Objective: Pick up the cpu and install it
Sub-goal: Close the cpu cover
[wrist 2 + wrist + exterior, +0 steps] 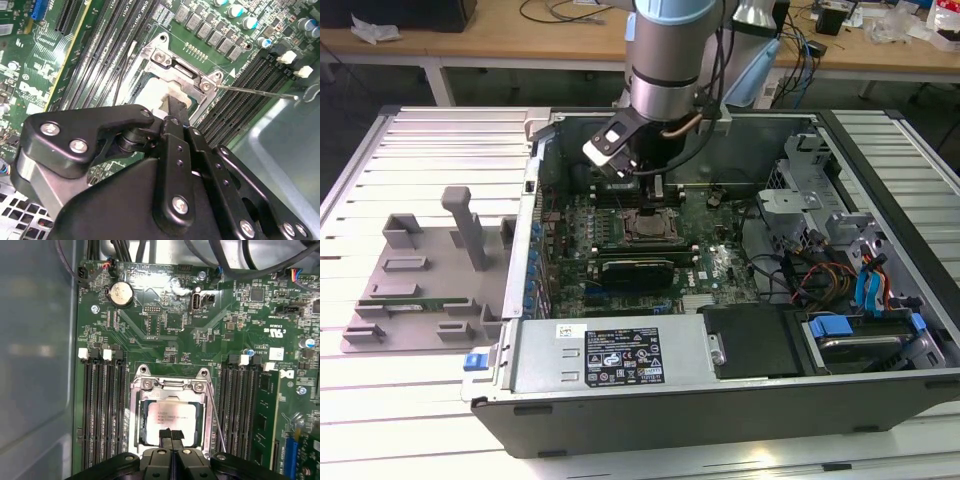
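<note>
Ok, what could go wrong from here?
1. The jaws stand shut at one edge of the cpu, which lies in the socket; pushing there could tilt or shift it and harm the contacts.
2. The thin lever rod beside the socket runs close to the gripper and might snag.

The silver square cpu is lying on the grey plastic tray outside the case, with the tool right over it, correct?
Wrong place: the first wrist view shows the silver square cpu in the metal-framed socket on the green motherboard inside the case, with the tool right over it.
</note>
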`<state>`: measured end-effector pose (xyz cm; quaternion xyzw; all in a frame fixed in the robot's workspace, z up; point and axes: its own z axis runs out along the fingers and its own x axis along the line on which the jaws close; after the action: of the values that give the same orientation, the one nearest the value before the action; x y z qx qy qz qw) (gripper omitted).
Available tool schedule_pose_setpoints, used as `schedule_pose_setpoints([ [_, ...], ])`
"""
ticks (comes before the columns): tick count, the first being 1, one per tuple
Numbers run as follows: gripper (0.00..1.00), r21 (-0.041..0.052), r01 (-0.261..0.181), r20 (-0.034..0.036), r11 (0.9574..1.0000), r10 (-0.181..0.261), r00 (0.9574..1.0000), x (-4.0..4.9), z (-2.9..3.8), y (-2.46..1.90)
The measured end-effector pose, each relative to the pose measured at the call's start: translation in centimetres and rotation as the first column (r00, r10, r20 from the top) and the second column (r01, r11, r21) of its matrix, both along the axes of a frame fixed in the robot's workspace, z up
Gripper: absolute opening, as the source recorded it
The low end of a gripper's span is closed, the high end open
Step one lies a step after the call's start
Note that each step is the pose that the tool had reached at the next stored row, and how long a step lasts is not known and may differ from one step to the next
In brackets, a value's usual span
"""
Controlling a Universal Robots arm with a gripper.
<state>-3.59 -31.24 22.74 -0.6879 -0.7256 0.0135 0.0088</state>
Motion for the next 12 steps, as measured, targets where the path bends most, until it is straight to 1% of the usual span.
schedule_pose_setpoints([
  [5, 0.11, -0.0001, 0.0, -0.0001, 1.0, 0.0, 1.0, 0.0, 1.55, 0.0],
  [7, 0.11, 0.0, 0.0, 0.0, 1.0, 0.0, 1.0, 0.0, 1.89, -0.01],
  [8, 0.11, -0.0001, 0.0, 0.0, 1.0, 0.0, 1.0, 0.0, 2.14, -0.01],
  [9, 0.11, 0.0, 0.0, 0.0, 1.0, 0.0, 1.0, 0.0, 2.55, 0.0],
  [11, 0.11, -0.0001, 0.0, 0.0, 1.0, 0.0, 1.0, 0.0, 2.86, -0.01],
  [12, 0.11, -0.0001, 0.0, 0.0, 1.0, 0.0, 1.0, 0.0, 3.12, -0.01],
])
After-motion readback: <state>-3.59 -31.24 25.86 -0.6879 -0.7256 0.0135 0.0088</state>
